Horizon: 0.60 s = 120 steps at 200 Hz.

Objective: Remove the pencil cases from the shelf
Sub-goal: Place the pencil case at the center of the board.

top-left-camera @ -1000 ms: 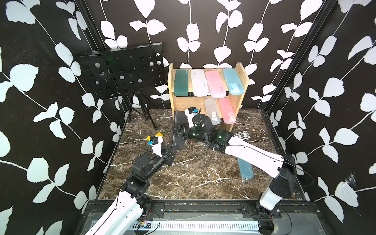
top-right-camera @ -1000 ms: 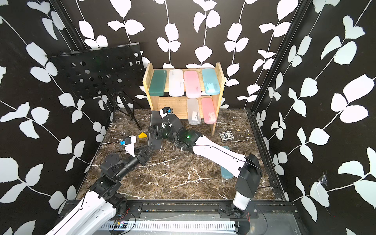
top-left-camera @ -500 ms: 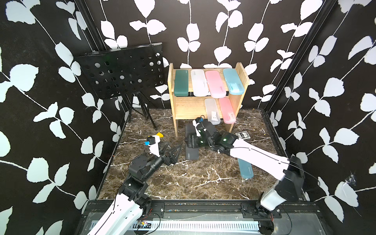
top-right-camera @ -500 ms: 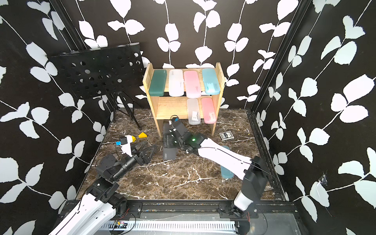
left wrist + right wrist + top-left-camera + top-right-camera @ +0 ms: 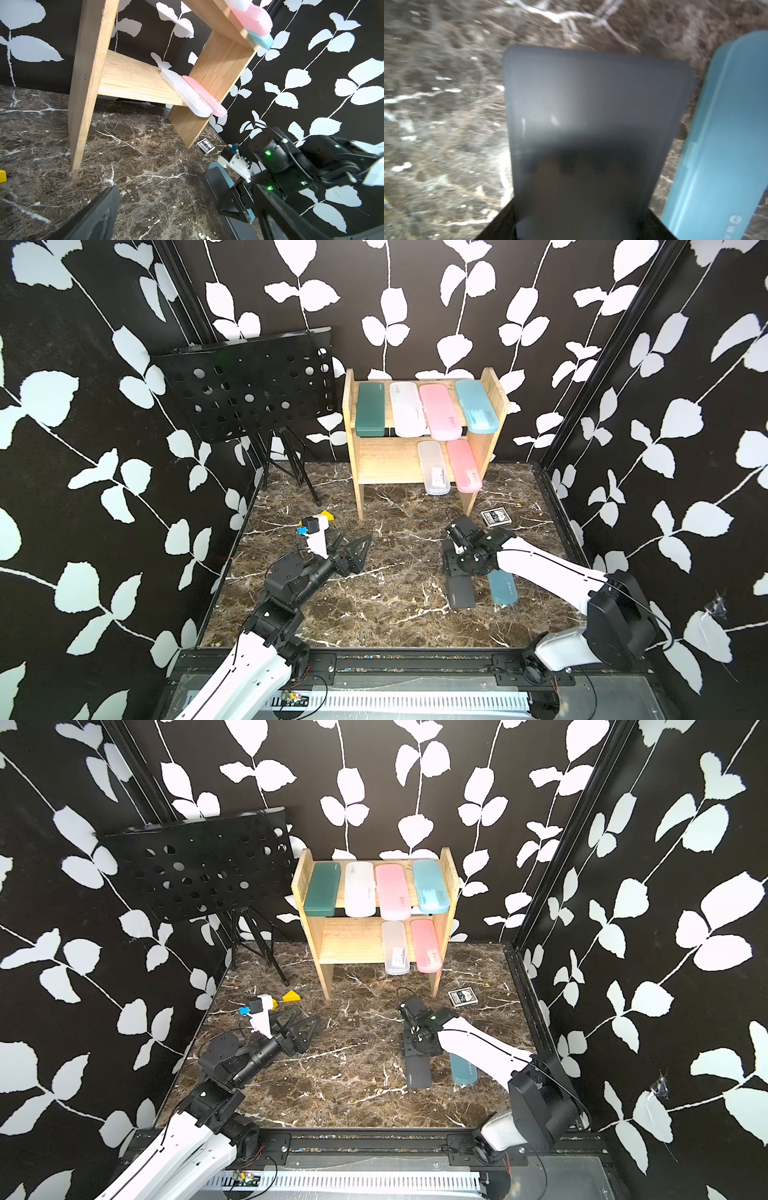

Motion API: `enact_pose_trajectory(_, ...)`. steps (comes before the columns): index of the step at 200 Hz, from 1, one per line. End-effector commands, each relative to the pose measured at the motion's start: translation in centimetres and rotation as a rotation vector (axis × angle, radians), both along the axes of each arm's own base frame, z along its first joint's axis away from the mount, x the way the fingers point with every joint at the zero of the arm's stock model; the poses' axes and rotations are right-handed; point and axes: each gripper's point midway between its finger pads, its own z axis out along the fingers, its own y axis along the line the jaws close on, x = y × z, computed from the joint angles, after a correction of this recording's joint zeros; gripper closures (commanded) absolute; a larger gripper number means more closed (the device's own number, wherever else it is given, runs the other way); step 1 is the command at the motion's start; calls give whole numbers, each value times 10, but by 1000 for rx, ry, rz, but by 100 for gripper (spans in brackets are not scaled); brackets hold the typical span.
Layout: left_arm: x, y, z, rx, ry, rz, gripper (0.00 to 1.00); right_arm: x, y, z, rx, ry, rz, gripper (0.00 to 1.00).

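Just above the brown marble tabletop [image 5: 386,614], black pencil case [image 5: 461,593] is still moving, held beside teal case [image 5: 502,588], well forward of the shelf [image 5: 386,464]; black leaf-print walls [image 5: 83,448] all round. Right wrist view alone shows its lid, blurred, running in between the fingers [image 5: 500,226]: right claw [image 5: 459,566] clamped on its shelf-side end. Left claw [image 5: 351,541] spread wide, well apart, high over the tabletop.

Nothing legible: marks on teal pencil case [image 5: 720,135], label on frosted clear pencil case [image 5: 434,468], card box [image 5: 495,517] print too small.
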Motion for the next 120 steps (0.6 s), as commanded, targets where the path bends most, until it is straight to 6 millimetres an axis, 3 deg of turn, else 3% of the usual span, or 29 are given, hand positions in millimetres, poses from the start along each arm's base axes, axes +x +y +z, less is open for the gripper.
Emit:
enact_pose_trajectory(1,-1,-1,3,-11,-11,-4,1,5,-18,-11,-45,1,1,37)
enact_pose_trajectory(67,0,-2,-3,-3,8,-11,1,21,-38,-34,-67,46,-9,36)
enact_pose_trajectory(120,1,-2,-7,-2,17,-6,1,25,-40,-47,-82,71,8,33)
